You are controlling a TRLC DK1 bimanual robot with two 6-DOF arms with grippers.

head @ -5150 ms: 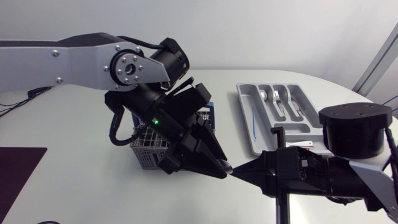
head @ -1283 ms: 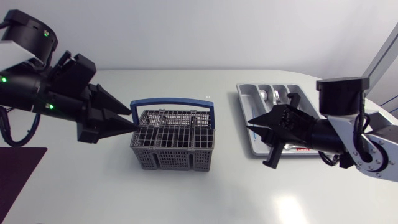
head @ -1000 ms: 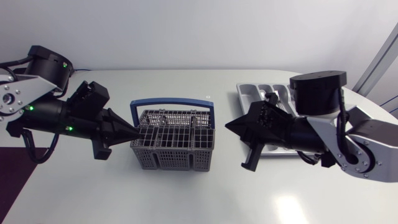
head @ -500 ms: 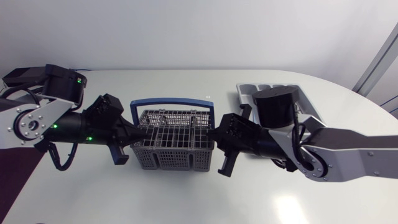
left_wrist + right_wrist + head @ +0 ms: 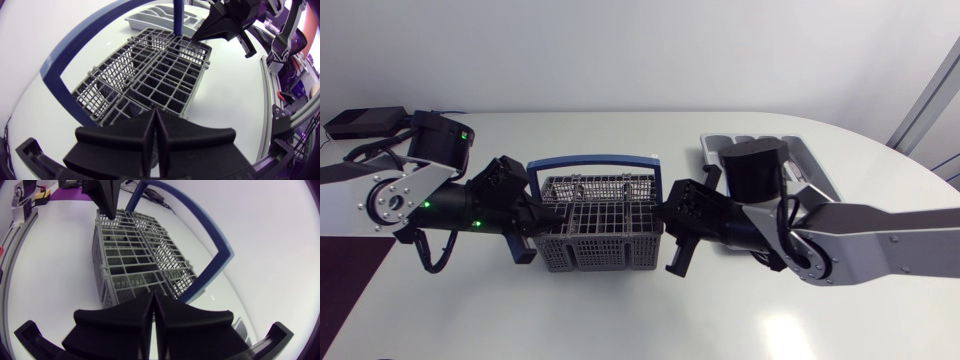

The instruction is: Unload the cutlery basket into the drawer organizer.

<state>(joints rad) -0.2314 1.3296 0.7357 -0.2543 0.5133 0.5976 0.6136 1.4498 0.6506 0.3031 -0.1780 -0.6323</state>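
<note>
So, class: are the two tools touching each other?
Apart. The head view shows the whole basket between the left tool and the right tool, one at each end.

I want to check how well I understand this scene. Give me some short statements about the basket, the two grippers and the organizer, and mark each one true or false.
1. The left gripper and the right gripper are at opposite ends of the cutlery basket. True.
2. The left gripper's fingers stand wide apart. False: they are pressed together with nothing between them.
3. The blue handle is raised above the basket. True.
4. The drawer organizer lies on the left arm's side of the table. False: it lies on the right side, partly hidden by the right arm.
5. The right gripper holds a fork. False: its fingers are shut on nothing.
</note>
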